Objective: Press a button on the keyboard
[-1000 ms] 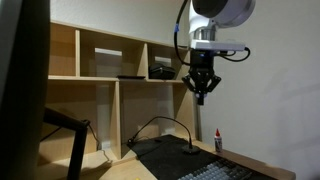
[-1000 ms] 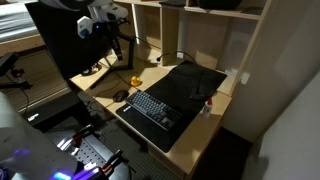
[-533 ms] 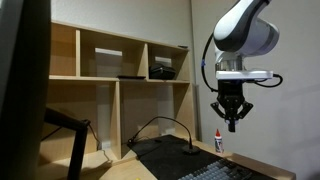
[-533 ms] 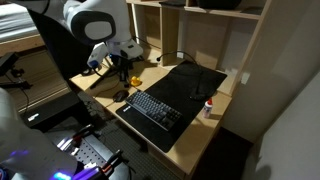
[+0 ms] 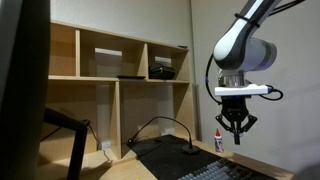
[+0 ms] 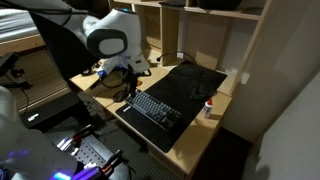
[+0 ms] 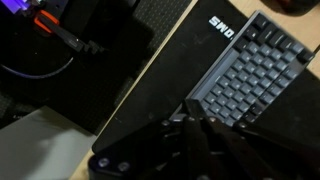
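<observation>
The keyboard (image 6: 155, 108) is dark with rows of greyish keys and lies at the front of a black mat (image 6: 192, 82) on the wooden desk. It also shows at the bottom edge of an exterior view (image 5: 213, 172) and in the wrist view (image 7: 250, 68). My gripper (image 5: 236, 136) points straight down with its fingers together and nothing between them. It hangs well above the desk, over the keyboard's end nearest the desk's edge (image 6: 127, 90). In the wrist view the fingertips (image 7: 196, 122) overlap the keyboard's long front edge.
A small white bottle with a red cap (image 5: 219, 142) stands by the mat's edge and also shows in an exterior view (image 6: 208, 105). Wooden shelves (image 5: 120, 75) rise behind the desk. A dark monitor (image 5: 20, 90) fills the near left. Cables (image 7: 60, 40) lie beyond the desk edge.
The arm has swung away from the shelves and come lower, moving over the keyboard's end. The fingers stay together throughout.
</observation>
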{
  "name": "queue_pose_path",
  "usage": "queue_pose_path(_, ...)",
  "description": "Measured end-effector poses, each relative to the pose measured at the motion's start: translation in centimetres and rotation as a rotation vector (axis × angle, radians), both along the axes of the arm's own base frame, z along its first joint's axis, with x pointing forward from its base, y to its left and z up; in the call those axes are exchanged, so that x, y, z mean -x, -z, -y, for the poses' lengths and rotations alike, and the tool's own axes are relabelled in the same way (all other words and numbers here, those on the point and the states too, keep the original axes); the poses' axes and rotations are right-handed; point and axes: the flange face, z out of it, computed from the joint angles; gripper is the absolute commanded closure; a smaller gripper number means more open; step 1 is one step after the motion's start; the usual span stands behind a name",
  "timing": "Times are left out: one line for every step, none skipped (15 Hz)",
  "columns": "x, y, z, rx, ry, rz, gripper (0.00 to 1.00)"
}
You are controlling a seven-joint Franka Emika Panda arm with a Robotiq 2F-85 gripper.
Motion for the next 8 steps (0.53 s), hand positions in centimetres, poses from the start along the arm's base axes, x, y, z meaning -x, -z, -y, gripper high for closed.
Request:
queue_pose_path(-0.3, 1.4, 1.0, 0.002, 0.055, -0.004, 0.99)
queue_pose_path(-0.6, 2.7, 1.9, 0.004, 0.106, -0.006, 0.99)
queue_pose_path(-0.8, 3.7, 2.6, 0.004, 0.138, -0.011, 0.99)
queue_pose_path(-1.0, 4.3, 3.0, 0.004, 0.154, -0.019, 0.99)
queue_pose_path(-1.2, 4.5, 3.1, 0.004, 0.161, -0.023, 0.99)
queue_pose_path(-1.4, 4.5, 3.2, 0.005, 0.164, -0.022, 1.0)
queue_pose_path(-1.5, 4.4, 3.2, 0.006, 0.165, -0.019, 1.0)
queue_pose_path(-1.5, 4.4, 3.2, 0.006, 0.164, -0.02, 1.0)
